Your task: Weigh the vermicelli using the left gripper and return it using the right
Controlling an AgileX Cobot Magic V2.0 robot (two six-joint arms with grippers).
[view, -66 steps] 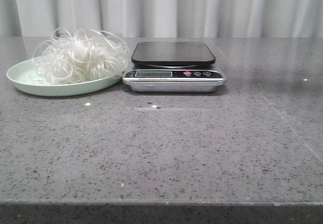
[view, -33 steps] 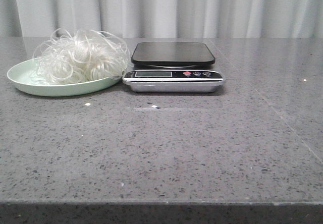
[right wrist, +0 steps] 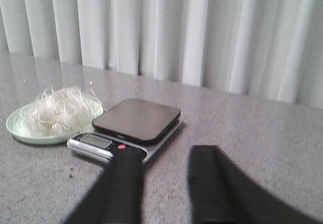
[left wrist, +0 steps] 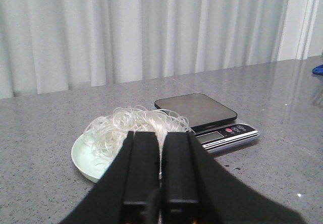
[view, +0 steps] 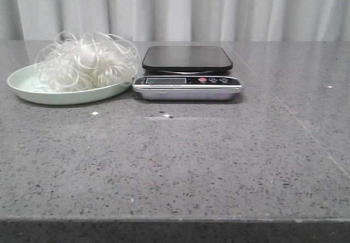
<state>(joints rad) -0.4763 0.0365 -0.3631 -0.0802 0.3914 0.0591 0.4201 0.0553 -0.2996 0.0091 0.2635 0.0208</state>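
The vermicelli (view: 87, 62) is a fluffy clump of translucent white strands lying in a pale green plate (view: 24, 90) at the far left. It also shows in the left wrist view (left wrist: 136, 125) and the right wrist view (right wrist: 55, 110). Beside it on the right stands the scale (view: 187, 72) with a bare black platform. My left gripper (left wrist: 161, 141) is shut and empty, short of the plate. My right gripper (right wrist: 166, 156) is open and empty, short of the scale (right wrist: 132, 125). Neither gripper shows in the front view.
The grey speckled table (view: 180, 161) ends at a white curtain (view: 180, 7) behind. A few small crumbs (view: 94, 113) lie in front of the plate and scale.
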